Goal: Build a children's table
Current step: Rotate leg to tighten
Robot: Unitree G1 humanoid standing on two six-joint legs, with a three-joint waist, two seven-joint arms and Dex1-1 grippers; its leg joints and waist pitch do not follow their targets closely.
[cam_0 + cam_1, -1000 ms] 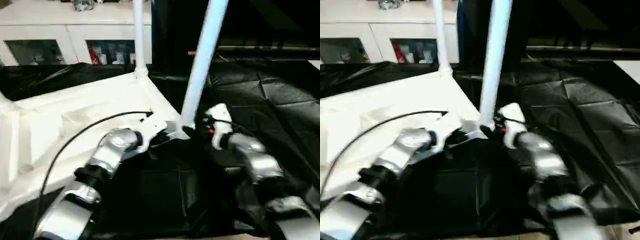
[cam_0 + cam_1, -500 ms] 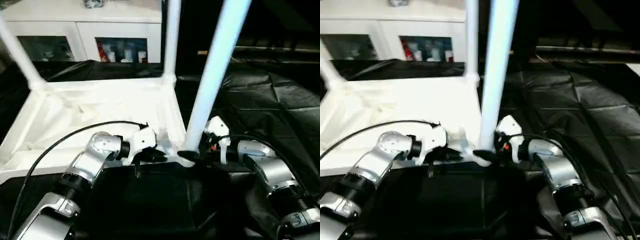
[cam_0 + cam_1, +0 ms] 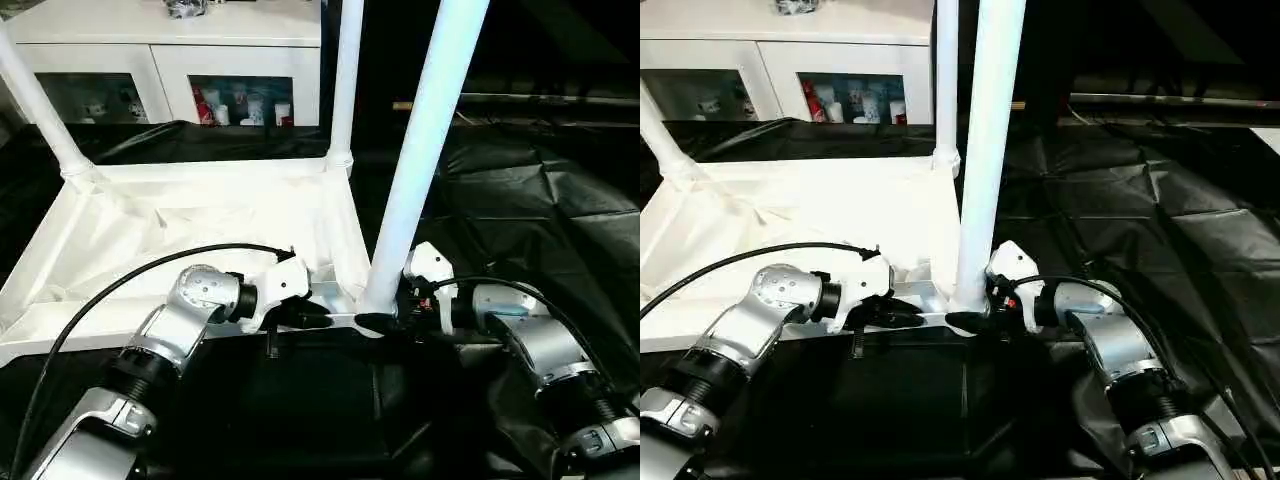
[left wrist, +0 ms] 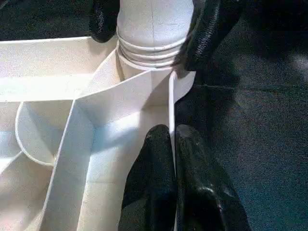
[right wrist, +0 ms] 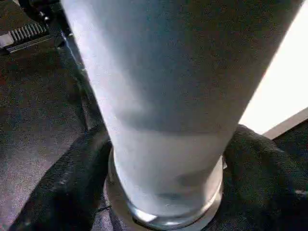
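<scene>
The tabletop (image 3: 190,225) lies upside down on a black sheet (image 3: 540,200), its ribbed underside facing up, and three white legs stand in its corner sockets. The near leg (image 3: 425,140) rises straight up between the two pincers, seated in the near corner socket (image 4: 151,57); a second leg (image 3: 345,85) stands at the far corner beyond it, and a third leg (image 3: 35,105) leans up from the far corner on the robot's left.

The left pincer (image 4: 174,144) is closed narrow on the thin rim wall of the tabletop, one black finger on each side of that wall, just short of the near corner socket. Ahead of its fingertips the ribs of the underside fan out from the socket, and a curved rib (image 4: 29,139) sits to one side of it.

The right pincer (image 5: 163,159) stands wide around the base of the near leg, one black finger (image 5: 62,187) on each side of the tube just above the socket's collar; both fingers lie against or right beside the tube. From the head camera this pincer (image 3: 385,322) sits directly opposite the left one, the socket between them.

Beyond the tabletop, well away from both pincers, a white cabinet (image 3: 160,60) has glass doors, behind which small red and pale items (image 3: 240,105) stand on a shelf.
</scene>
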